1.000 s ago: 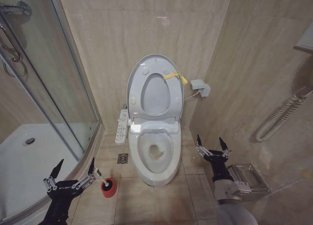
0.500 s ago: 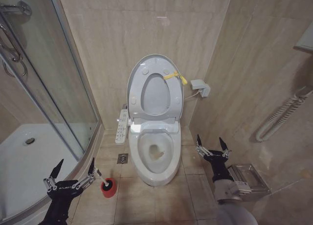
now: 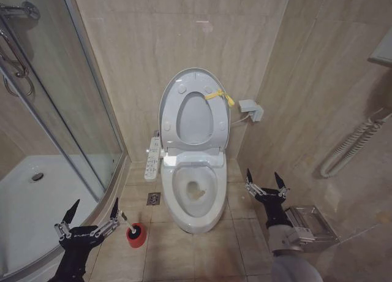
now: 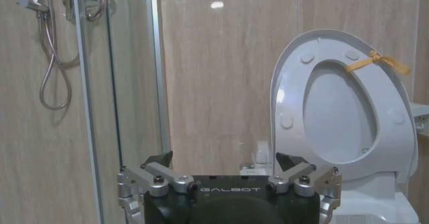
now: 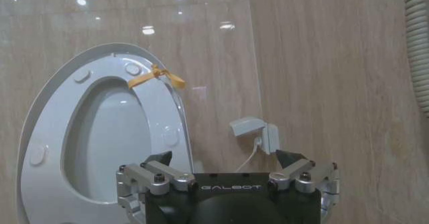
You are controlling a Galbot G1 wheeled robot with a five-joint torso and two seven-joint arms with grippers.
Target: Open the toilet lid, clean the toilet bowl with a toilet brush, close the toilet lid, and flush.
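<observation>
At lower left, the left gripper (image 3: pixel 89 216) hangs with fingers apart beside the thin white toilet brush (image 3: pixel 127 223) in its red cup. At lower right, the right gripper (image 3: pixel 265 182) is spread too. At centre sits the white ceramic toilet bowl (image 3: pixel 193 216), its glossy white oval toilet lid (image 3: pixel 172 93) upright behind.

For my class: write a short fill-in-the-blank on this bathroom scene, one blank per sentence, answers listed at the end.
1. The toilet lid stands ____ against the wall.
2. A ____ tie is looped at its rim.
3. The toilet brush sits in a ____ holder on the floor.
4. The left gripper is beside it with fingers ____; the right gripper is likewise.

Answers: raised; yellow; red; open
</observation>
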